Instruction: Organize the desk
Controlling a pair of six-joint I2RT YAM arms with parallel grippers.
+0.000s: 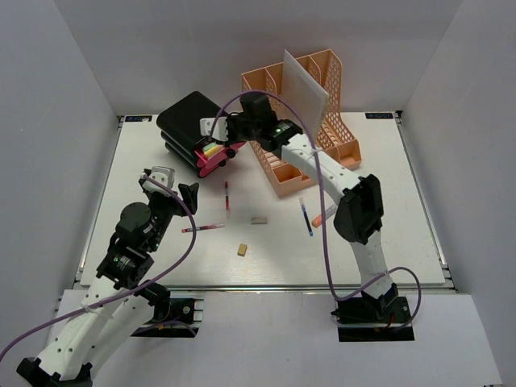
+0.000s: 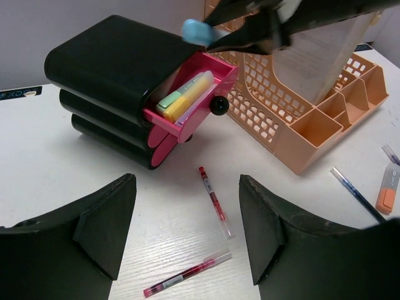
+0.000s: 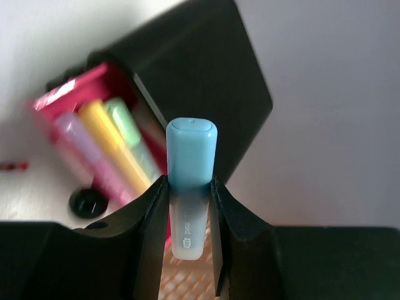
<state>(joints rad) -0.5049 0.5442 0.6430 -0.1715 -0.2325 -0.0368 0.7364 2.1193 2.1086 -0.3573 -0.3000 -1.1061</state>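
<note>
Right end effector [image 3: 187, 185] pinches a blue highlighter [image 3: 191, 150] above the open pink drawer [image 2: 195, 87] of the black organizer [image 1: 185, 119], at 10 o'clock on the tabletop [image 1: 379, 242]. Left end effector [image 2: 187, 231] hangs spread at 9 o'clock.

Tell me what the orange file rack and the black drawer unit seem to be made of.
Orange file rack: likely moulded plastic, matte; uniform colour and a regular lattice of holes in its walls.
Black drawer unit: probably plastic too, smooth with a soft sheen; rounded corners catch faint highlights.
</note>
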